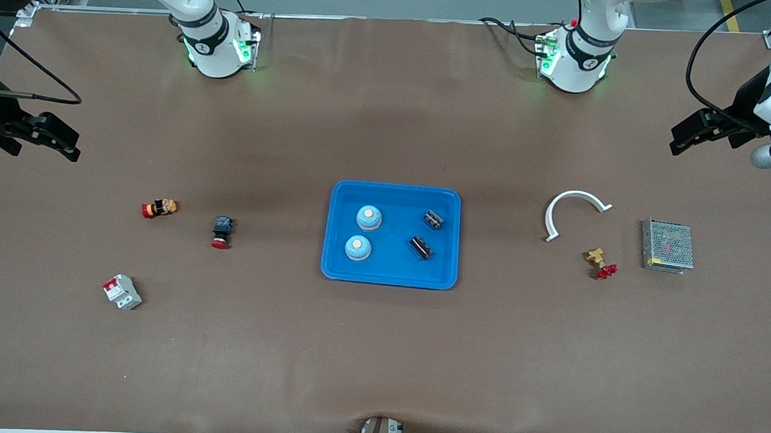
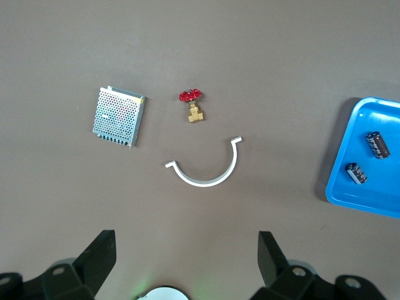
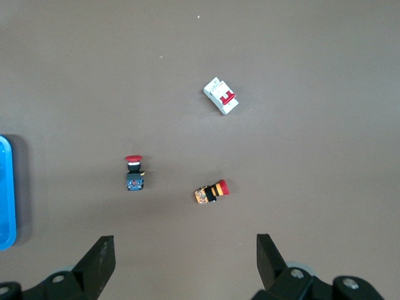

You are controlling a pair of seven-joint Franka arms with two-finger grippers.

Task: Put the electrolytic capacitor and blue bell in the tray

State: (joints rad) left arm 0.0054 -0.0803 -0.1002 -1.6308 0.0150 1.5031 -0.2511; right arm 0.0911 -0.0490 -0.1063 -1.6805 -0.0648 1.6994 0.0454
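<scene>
Tray (image 1: 389, 273), counter centre: holds two blue bells (image 1: 369, 217) and two electrolytic capacitors (image 1: 421, 247). Left hand (image 1: 693, 135) spread, empty, at tray's 2 o'clock. Right hand (image 1: 50, 136) spread, empty, at tray's 10 o'clock; both well apart from tray.

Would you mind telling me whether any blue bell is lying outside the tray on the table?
No, both blue bells sit inside the blue tray, beside the two capacitors.

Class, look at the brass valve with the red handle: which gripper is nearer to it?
Left. The left gripper hangs open above that end of the table, near the brass valve; the right gripper hangs open at the right arm's end.
</scene>
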